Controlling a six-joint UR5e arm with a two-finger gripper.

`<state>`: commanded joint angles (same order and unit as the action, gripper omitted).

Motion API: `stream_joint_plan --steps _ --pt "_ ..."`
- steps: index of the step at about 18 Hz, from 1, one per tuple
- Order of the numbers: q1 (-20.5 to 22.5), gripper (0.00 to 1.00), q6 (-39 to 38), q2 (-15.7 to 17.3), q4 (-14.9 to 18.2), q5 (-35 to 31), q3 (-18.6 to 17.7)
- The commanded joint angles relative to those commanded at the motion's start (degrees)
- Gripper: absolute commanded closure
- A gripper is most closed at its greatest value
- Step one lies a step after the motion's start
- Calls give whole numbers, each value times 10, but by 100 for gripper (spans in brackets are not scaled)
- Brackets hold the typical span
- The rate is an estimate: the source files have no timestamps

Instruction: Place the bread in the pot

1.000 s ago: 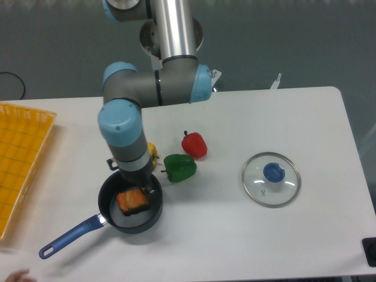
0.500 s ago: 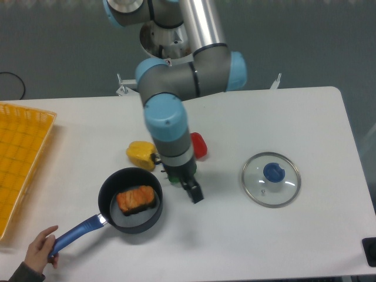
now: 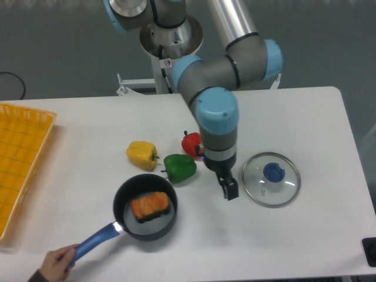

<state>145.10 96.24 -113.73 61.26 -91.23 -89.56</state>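
The bread [image 3: 149, 206], a small loaf with an orange-brown crust, lies inside the pot [image 3: 126, 221], a black saucepan with a grey inside and a blue handle [image 3: 94, 243]. A human hand [image 3: 56, 261] at the bottom left holds the handle's end. My gripper [image 3: 228, 189] hangs over the table to the right of the pot, between the green pepper and the glass lid. It holds nothing; its fingers point down and I cannot tell whether they are open or shut.
A yellow pepper [image 3: 141, 154], a green pepper [image 3: 179, 167] and a red pepper [image 3: 191, 144] lie behind the pot. A glass lid with a blue knob [image 3: 271, 178] lies at the right. A yellow basket [image 3: 20, 158] stands at the left edge.
My arm has swung right, away from the pot, leaving the bread in it. A hand has come in, taken the blue handle and shifted the pot a little to the right.
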Motion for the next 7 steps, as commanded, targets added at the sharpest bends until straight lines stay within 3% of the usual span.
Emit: stream_joint_plan --steps 7 --pt "28 0 48 -5 0 -2 1"
